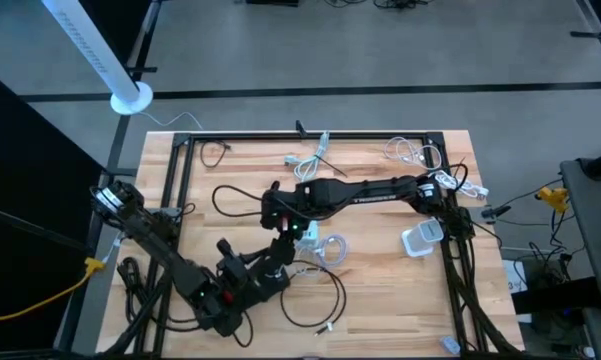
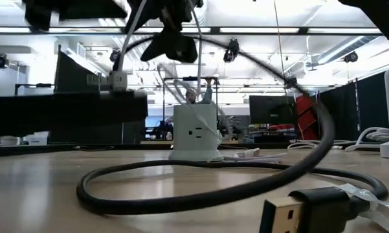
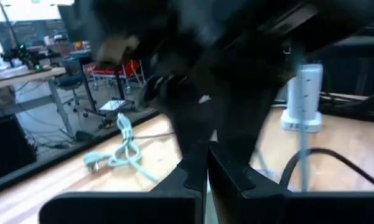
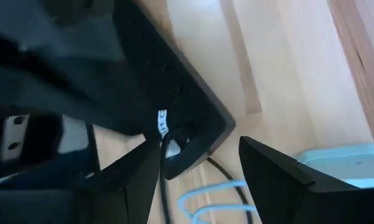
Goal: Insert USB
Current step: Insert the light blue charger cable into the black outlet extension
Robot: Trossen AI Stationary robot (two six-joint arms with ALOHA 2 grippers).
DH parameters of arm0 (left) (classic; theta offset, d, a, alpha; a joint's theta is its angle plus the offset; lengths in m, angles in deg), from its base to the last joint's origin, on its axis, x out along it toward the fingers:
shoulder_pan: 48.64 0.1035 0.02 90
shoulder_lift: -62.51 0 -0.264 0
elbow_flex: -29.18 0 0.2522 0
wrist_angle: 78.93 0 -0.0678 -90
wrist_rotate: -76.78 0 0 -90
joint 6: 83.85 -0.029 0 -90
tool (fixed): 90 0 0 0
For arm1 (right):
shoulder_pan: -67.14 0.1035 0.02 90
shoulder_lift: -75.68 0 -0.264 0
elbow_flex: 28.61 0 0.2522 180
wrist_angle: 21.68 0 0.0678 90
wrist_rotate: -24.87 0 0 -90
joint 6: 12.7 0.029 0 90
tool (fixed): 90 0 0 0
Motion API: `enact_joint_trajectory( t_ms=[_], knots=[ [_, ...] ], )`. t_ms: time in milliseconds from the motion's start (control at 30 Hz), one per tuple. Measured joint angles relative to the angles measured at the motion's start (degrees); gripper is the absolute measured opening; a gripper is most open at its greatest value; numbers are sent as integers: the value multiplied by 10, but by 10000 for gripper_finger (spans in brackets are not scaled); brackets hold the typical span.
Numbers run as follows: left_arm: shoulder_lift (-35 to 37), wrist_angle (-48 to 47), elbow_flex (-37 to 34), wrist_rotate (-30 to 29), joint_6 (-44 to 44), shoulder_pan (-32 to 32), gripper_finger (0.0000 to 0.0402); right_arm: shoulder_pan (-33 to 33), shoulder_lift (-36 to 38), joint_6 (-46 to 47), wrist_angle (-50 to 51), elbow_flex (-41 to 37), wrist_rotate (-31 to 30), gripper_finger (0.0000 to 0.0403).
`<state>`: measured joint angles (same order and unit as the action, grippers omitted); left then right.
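1. High view: the left gripper [image 1: 264, 252] and right gripper [image 1: 280, 212] meet mid-table, just beside the white charging tower [image 1: 306, 236].
2. Left pincer: fully closed. In the right wrist view it appears to pinch the black cable [image 2: 200, 194] near one end. We cannot see that end's plug.
3. Right pincer [image 4: 196, 168]: half open. Its fingers stand either side of the left gripper's tip.
4. USB plug [image 2: 291, 212]: lies free on the table, well apart from the tower. Its cable loops up towards the grippers.
5. Handling, in our judgement: the plug is light and rigid and its metal tongue slippery; the cable is springy and will tug sideways.
6. Hold: we would grip the moulded plug body on its flat faces, not the cord.
7. Tower: light and likely to slide when pushed.
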<state>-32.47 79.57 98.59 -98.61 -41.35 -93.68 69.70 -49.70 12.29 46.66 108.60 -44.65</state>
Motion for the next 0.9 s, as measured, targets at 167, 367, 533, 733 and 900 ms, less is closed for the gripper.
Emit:
enact_joint_trajectory(
  t_ms=[167,367,533,733,900],
  knots=[
    [-2,3,70,81,-89,-2,0,-1,1,-37,-14,-1,-52,202],
    [-6,0,85,134,-67,4,0,-1,1,-12,-56,-1,-53,200],
    [-5,1,85,110,-47,5,0,-1,1,42,-10,-2,-51,199],
    [-10,-2,75,109,11,22,0,-1,1,84,-9,-3,-51,199],
    [-11,-6,66,109,0,30,0,-2,1,85,-10,-3,-60,199]
  ],
)
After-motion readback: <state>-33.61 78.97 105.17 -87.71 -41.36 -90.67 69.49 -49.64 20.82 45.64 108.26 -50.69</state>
